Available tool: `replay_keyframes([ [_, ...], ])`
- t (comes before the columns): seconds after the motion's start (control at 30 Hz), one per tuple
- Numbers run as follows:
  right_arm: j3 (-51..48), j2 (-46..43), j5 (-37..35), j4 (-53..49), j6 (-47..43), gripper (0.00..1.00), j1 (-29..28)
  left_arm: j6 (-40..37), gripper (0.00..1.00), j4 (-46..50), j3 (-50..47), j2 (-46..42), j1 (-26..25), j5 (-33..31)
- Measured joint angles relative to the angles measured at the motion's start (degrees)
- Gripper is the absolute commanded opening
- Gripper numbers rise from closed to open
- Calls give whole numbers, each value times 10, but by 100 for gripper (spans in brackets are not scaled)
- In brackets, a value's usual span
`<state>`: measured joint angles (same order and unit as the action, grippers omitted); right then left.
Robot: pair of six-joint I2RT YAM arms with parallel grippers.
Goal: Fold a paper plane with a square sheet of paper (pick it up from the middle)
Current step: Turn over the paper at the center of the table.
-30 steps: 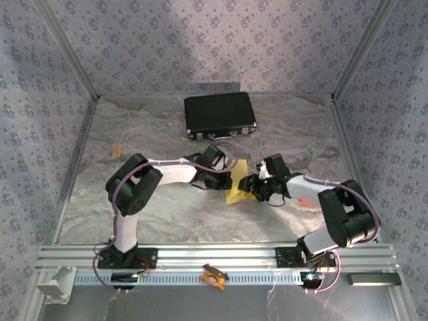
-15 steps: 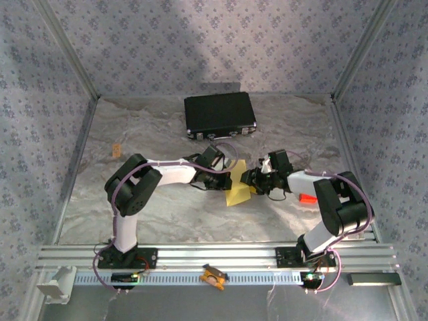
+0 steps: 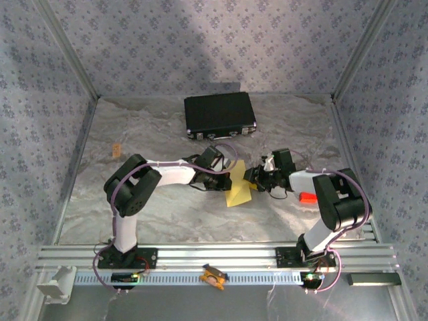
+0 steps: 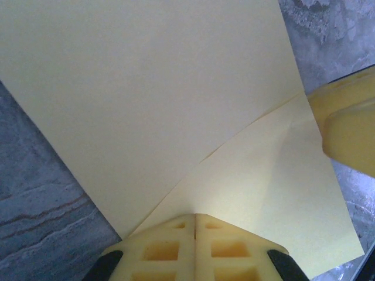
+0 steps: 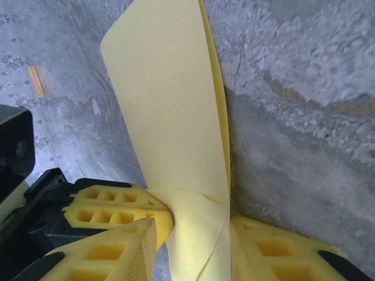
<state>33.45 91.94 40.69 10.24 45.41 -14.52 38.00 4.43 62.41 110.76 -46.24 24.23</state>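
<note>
Paper status: yellow paper sheet (image 3: 238, 187) sat mid-table between both arms, over the marbled table (image 3: 167, 214), well apart from the black case (image 3: 219, 115). Left gripper (image 4: 195, 218) was shut, pressing on top of the paper near one edge, a diagonal crease running out from its fingertips. Right gripper (image 5: 193, 234) straddled the opposite edge, jaws partly apart with curled paper between them. Couldn't tell if it actually pinched.

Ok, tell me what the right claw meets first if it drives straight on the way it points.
The right claw first meets the square sheet of paper, which sits between its fingers; beyond, probably the left claw, depth unclear.
</note>
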Motion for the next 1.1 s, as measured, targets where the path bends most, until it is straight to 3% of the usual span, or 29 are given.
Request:
replay_keyframes([
  [0.8,-3,38,37,36,-26,13,15,2,8,-10,-7,-1,0,6],
  [0.97,-3,38,40,37,-30,5,17,6,10,-12,-8,-3,0,6],
  [1.1,-10,26,38,37,-32,4,17,12,18,-17,-33,-27,0,-2],
])
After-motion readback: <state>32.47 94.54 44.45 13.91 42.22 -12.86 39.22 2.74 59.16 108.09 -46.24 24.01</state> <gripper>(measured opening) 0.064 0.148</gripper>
